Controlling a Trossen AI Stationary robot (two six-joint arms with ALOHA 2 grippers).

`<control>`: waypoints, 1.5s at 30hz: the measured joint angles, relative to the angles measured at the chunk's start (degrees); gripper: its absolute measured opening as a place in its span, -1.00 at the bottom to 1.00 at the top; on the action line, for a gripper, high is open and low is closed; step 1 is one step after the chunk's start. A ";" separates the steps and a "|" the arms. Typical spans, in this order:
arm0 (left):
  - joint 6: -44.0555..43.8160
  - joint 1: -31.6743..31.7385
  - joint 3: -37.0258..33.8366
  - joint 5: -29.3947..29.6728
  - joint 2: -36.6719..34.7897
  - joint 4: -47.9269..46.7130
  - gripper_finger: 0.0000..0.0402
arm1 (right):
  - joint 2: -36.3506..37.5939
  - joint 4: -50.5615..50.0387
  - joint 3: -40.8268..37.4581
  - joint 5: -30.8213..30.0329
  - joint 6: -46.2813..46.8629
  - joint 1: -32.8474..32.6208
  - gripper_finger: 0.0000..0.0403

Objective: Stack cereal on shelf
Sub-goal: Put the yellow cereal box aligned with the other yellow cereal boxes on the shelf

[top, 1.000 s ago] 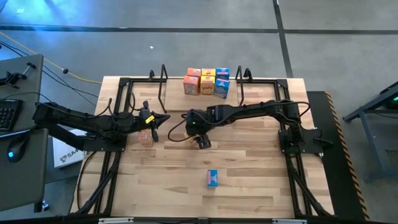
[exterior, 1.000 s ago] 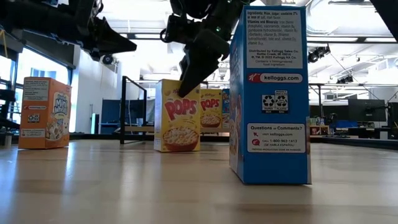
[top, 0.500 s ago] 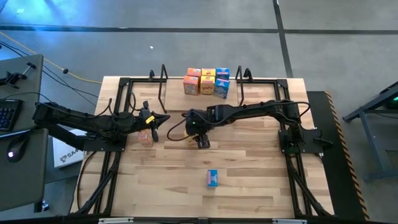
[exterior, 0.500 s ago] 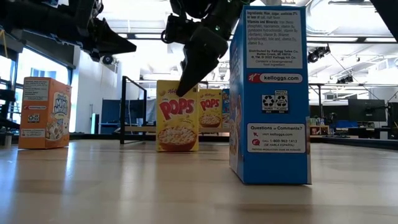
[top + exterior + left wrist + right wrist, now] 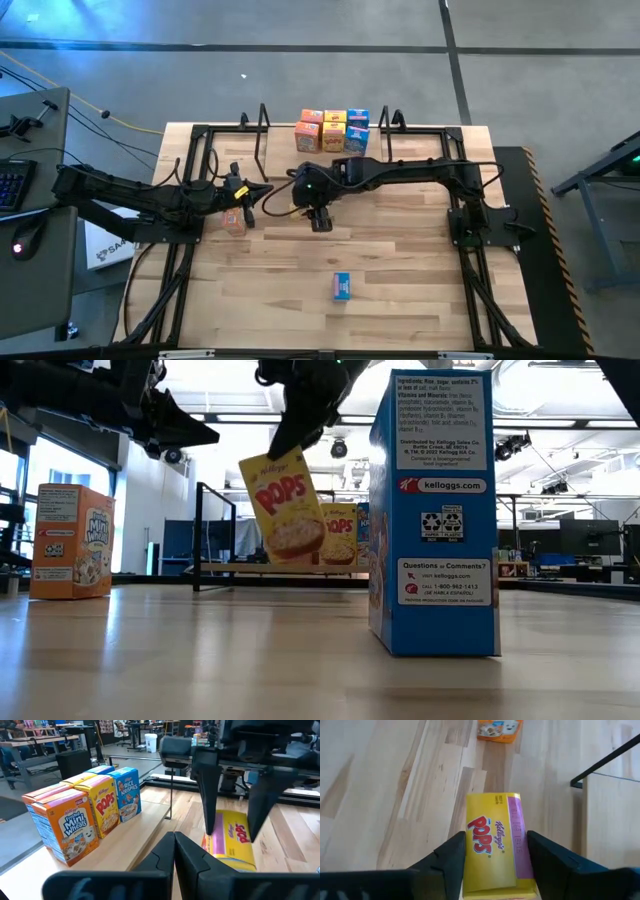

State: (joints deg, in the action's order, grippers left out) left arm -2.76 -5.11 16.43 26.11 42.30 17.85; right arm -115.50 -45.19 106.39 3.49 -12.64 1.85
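My right gripper (image 5: 492,862) is shut on a yellow Pops cereal box (image 5: 285,508), which hangs above the middle of the table. My left gripper (image 5: 175,842) is shut and empty, and waits left of it. An orange cereal box (image 5: 234,221) stands on the table below the left gripper. A blue cereal box (image 5: 342,286) stands nearer the front edge. The shelf (image 5: 145,820) lies at the table's far edge. On it stand several boxes (image 5: 331,131) side by side: orange, yellow and blue. My right gripper pinches the yellow box between its two fingers (image 5: 210,795), one on each broad side (image 5: 466,851), near the box's upper end. The fingers slant down from the table's right. The box hangs below them, tilted and clear of the table.
Black wire uprights (image 5: 262,128) stand at both ends of the shelf. A black rail frame (image 5: 170,270) runs along the table's left and right sides. Bare plank table (image 5: 410,280) lies around the blue box.
My right gripper has risen and drawn a little toward the shelf, taking the yellow box with it. The box stood upright on the table. It now hangs clear of the table and tipped.
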 joint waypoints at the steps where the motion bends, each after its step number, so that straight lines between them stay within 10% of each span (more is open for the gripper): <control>1: 0.00 0.00 0.00 0.00 0.00 0.00 -0.99 | 0.02 -0.28 0.24 -0.01 0.15 0.05 -0.17; 10: 0.00 -0.01 0.00 0.00 0.00 -0.09 -0.99 | 0.00 -0.25 -1.50 -2.23 2.63 0.39 -0.45; 45: 0.24 0.00 0.00 0.00 0.02 -1.27 -0.99 | 8.35 10.74 -13.88 -8.74 -4.41 20.60 -0.44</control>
State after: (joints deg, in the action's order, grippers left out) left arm -2.52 -5.11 16.43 26.11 42.33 16.58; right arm -107.15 -34.46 92.51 -5.25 -17.05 22.45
